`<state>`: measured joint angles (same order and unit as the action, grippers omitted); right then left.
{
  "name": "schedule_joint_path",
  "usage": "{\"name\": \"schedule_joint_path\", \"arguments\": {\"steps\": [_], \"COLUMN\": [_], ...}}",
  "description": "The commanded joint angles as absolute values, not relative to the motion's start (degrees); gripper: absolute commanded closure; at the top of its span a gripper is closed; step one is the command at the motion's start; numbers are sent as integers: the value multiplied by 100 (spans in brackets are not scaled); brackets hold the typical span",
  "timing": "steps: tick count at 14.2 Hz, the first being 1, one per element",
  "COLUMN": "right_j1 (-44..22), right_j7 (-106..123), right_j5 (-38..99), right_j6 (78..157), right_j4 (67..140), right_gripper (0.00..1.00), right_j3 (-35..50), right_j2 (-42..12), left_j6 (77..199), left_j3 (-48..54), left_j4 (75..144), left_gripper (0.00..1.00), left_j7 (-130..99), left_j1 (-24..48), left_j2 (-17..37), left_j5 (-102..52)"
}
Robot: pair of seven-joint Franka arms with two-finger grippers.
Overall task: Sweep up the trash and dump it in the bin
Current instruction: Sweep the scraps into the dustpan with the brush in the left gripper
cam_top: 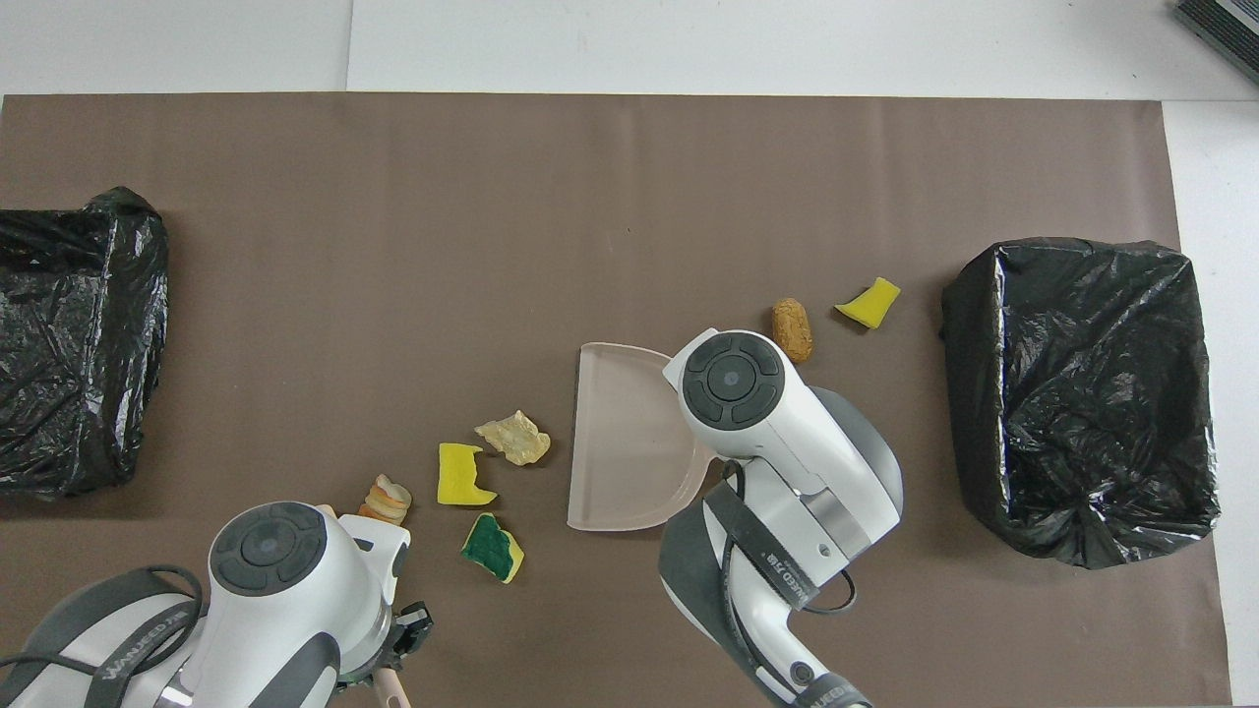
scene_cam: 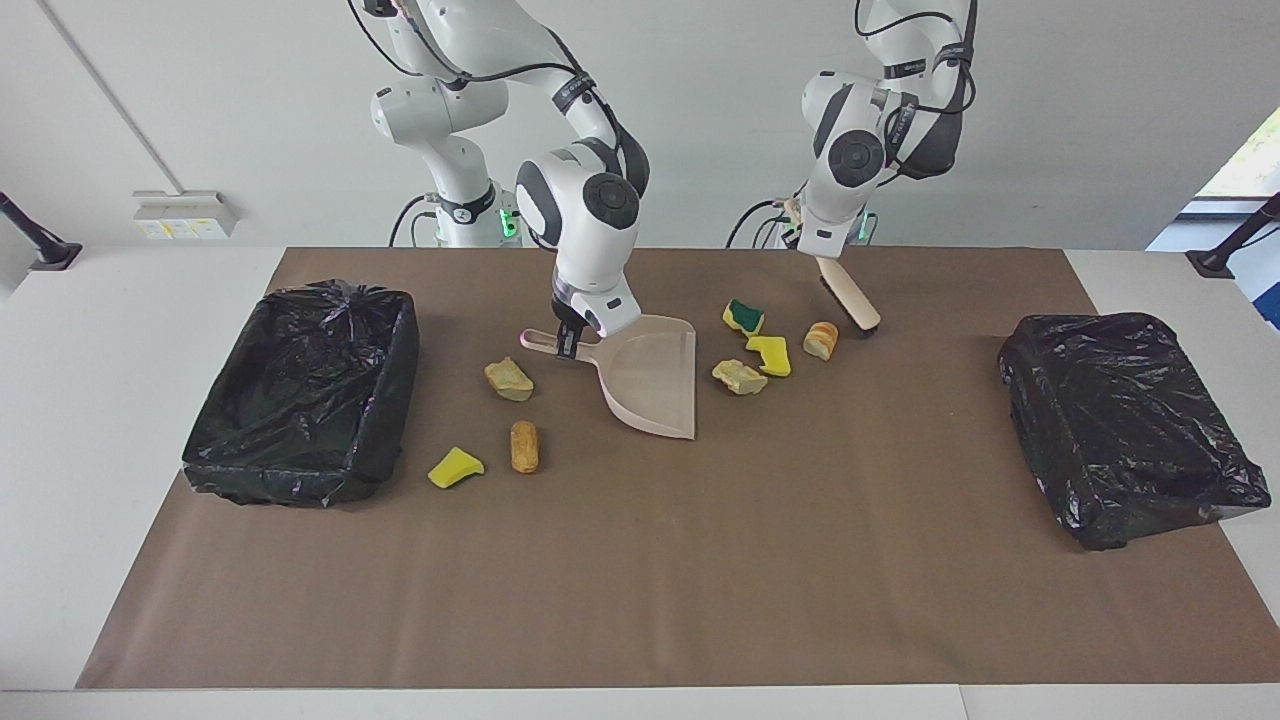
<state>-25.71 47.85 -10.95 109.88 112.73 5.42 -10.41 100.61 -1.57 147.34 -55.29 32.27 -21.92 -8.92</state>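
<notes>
Gripping dustpan (scene_cam: 650, 375) handle with right gripper (scene_cam: 570, 340); clutching brush (scene_cam: 850, 297) in left gripper (scene_cam: 812, 250). Lying scattered: trash (scene_cam: 755, 347) at dustpan's three o'clock, more at eight, facing view.

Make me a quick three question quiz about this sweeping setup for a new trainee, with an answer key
1. True or false: the right gripper holds the pink dustpan by its handle.
2. How many trash scraps lie on the brown mat?
3. The left gripper holds which tool? A) brush B) sponge C) bin liner

Key: 1. True. 2. Seven, none in the dustpan. 3. A; its bristles are down beside the striped bread roll.
</notes>
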Motion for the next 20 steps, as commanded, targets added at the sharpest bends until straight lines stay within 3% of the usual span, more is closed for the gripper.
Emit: {"name": "schedule_joint_path", "arguments": {"steps": [1,3,7,15,20], "right_j1": [-2531,-2531,-2531,-2531,-2531], "right_j7": [4896,4896,4887,4843,4843], "right_j5": [-1213,-1213,-1213,-1204,-1204], "right_j6": [11118,11118,11118,11101,11101], "right_j4": [11461,11461,11461,11461,11461], "right_gripper": [100,100,100,100,100], "right_j3": [562,562,562,562,562], "right_j2": [-870,-870,-870,-870,-870], "left_j6": [10826,11580,12041,12146,11910], "left_j3": [-246,-246,-229,-220,-281], "left_j4": [14863,14749,13336,12473,12199], "left_gripper": [100,100,100,100,100], "left_j7": [-6134,-6135,-5916,-3665,-3744], "left_j1": [3891,4060,4428,5176,5107], "left_j2": [-2076,-1716,-266,17,-17], "left_j5": [-1300,-1607,-1837,-2030,-2039]}}
